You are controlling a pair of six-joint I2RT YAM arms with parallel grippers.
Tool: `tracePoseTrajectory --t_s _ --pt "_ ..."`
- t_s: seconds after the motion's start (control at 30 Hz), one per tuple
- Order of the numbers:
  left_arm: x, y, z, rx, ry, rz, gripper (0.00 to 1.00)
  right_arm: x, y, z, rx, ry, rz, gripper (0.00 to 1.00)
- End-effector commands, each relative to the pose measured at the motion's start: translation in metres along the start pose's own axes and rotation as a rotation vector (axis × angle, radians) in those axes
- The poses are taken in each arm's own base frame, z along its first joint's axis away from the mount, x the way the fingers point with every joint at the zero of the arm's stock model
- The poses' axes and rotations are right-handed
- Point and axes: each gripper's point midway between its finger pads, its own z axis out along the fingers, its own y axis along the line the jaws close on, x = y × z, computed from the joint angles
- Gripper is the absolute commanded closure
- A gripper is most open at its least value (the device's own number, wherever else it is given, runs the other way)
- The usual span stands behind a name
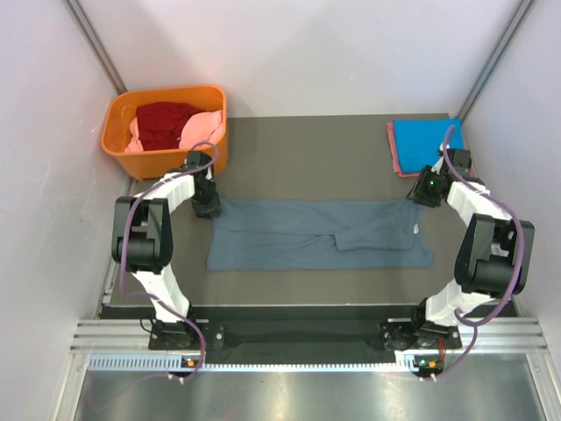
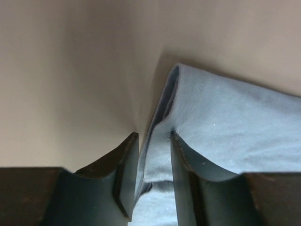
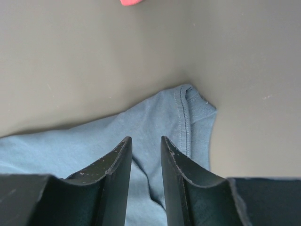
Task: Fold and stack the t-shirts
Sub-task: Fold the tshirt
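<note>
Pale walls (image 1: 333, 53), dark tabletop (image 1: 307, 140) (matte grey)

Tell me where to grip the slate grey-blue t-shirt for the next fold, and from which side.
I'd take the slate grey-blue t-shirt by its two far corners, coming straight down from above. It lies flat as a long band, so only edges give a pinch. The left gripper has a fold at the far-left corner; the right gripper sits just inside the stitched far-right corner.

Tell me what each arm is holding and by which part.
The left fingers are closing on the grey-blue t-shirt at its far left corner. The right fingers hover open above its far right corner.
</note>
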Motion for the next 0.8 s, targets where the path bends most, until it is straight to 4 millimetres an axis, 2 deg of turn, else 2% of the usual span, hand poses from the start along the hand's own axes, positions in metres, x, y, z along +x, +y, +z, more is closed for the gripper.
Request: tracePoseTrajectory --t_s 0.0,0.17,0.27,0.3,0.37,0.43,0.57,0.77 --pt "-0.006 0.000 0.009 0.004 -0.004 0.006 0.62 -0.034 0.013 -0.019 -0.020 -0.106 -0.039 0.68" --pt "0.002 0.000 0.018 0.001 0.030 0.000 0.71 -0.032 0.012 -0.021 -0.014 -0.108 -0.038 0.68" --pt "0.005 0.001 0.020 -0.006 0.048 -0.007 0.83 -0.032 0.012 -0.023 -0.013 -0.111 -0.040 0.67" --pt "0.009 0.002 0.020 -0.012 0.065 -0.012 0.94 -0.032 0.012 -0.025 -0.013 -0.113 -0.042 0.67" --pt "0.006 0.004 0.018 -0.032 0.061 -0.017 1.00 -0.031 0.013 -0.025 -0.020 -0.112 -0.040 0.67" --pt "0.005 0.013 0.013 -0.083 0.056 -0.021 1.00 -0.030 0.015 -0.022 -0.031 -0.115 -0.037 0.67" --pt "-0.002 0.020 0.002 -0.121 0.027 -0.030 1.00 -0.010 0.019 -0.009 -0.064 -0.064 0.000 0.67" --pt "-0.001 0.031 -0.008 -0.162 0.018 -0.044 1.00 -0.016 0.016 -0.010 -0.034 -0.088 0.015 0.65"
